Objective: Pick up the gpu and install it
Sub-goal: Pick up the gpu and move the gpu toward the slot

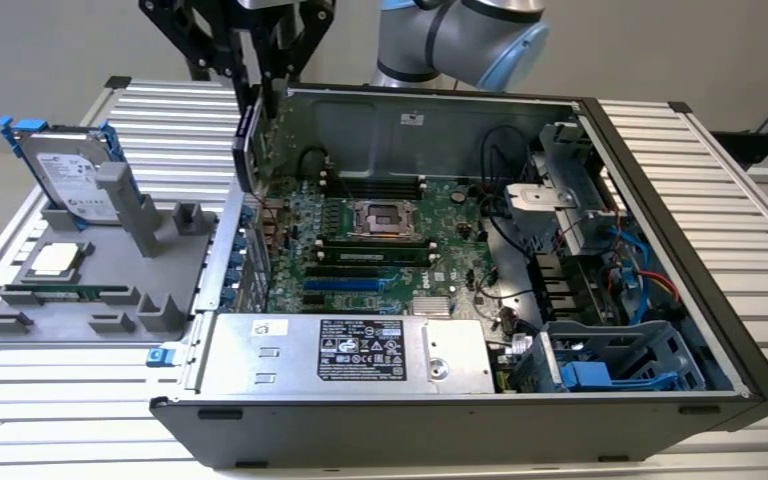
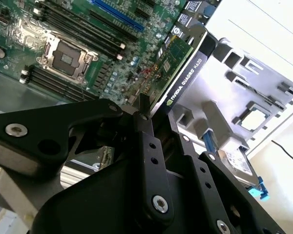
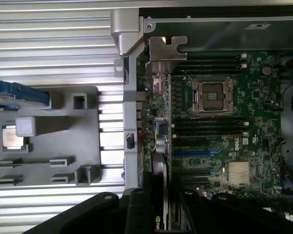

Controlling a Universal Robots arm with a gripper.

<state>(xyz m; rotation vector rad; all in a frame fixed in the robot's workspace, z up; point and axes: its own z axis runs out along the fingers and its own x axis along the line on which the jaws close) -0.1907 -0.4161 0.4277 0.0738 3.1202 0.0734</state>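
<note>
My gripper (image 1: pixel 256 88) is shut on the gpu (image 1: pixel 245 145), which hangs on edge over the open computer case (image 1: pixel 424 430), at the exterior view's left side of the motherboard (image 1: pixel 357 250). In the second wrist view the gpu (image 2: pixel 181 66) shows its green board and black edge running away from the black fingers (image 2: pixel 145 127) towards the board. From the first wrist view the gpu (image 3: pixel 161 161) is edge-on, its silver bracket (image 3: pixel 166 48) at the far end and the gripper (image 3: pixel 156 214) clamped on the near end. A blue slot (image 3: pixel 190 152) lies just beside the card.
A grey fixture (image 1: pixel 91 225) at the exterior view's left carries a silver hard drive (image 1: pixel 71 175) in a blue frame, a processor chip (image 1: pixel 57 258) and a memory stick (image 1: pixel 64 294). Inside the case are a power supply (image 1: pixel 344 350), a drive cage (image 1: pixel 611 360) and cables (image 1: pixel 638 270).
</note>
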